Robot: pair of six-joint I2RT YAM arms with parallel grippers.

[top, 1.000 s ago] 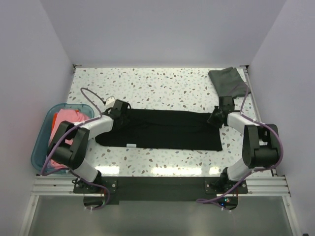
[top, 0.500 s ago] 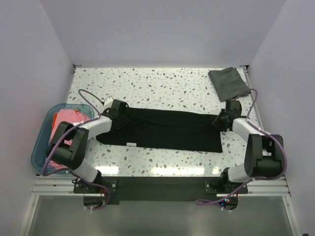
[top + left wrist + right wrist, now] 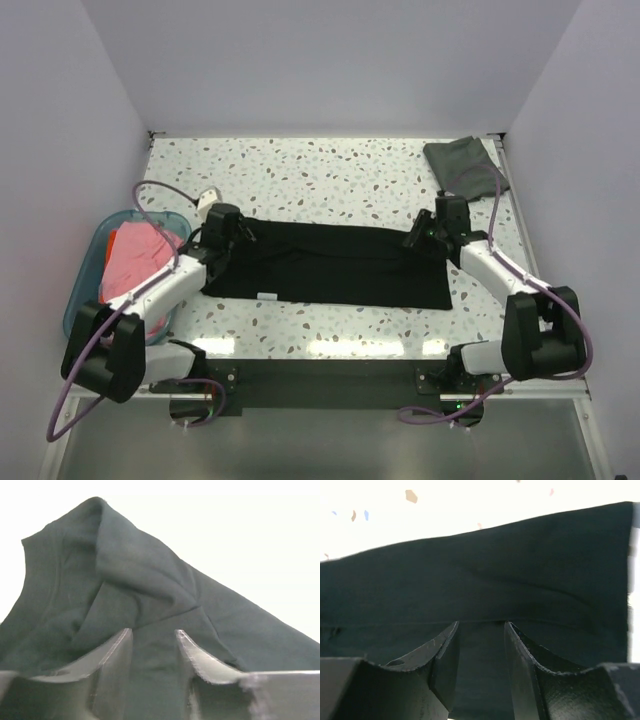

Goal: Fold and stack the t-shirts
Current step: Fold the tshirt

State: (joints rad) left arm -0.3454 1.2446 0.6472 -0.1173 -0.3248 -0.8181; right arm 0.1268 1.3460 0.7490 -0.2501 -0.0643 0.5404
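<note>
The large black t-shirt (image 3: pixel 330 265) lies folded into a long band across the middle of the table, its small white neck label (image 3: pixel 266 295) on the near edge. My left gripper (image 3: pixel 222 234) hangs over its left end, open; in the left wrist view (image 3: pixel 153 631) only rumpled black cloth (image 3: pixel 130 565) lies under the parted jaws. My right gripper (image 3: pixel 426 232) stands open over the right end (image 3: pixel 481 624), a fold edge of the cloth (image 3: pixel 495 570) at its tips. A dark grey-green t-shirt (image 3: pixel 465 168) lies folded at the back right corner.
A translucent teal tub (image 3: pixel 88 300) hangs off the table's left edge with pink (image 3: pixel 128 262) and orange-red (image 3: pixel 150 232) shirts in it. A small white camera sits on the left gripper. Walls close in the table on three sides.
Both grippers have opened and let go of the black shirt's ends. The left gripper rose and the right gripper slid left over the cloth.
</note>
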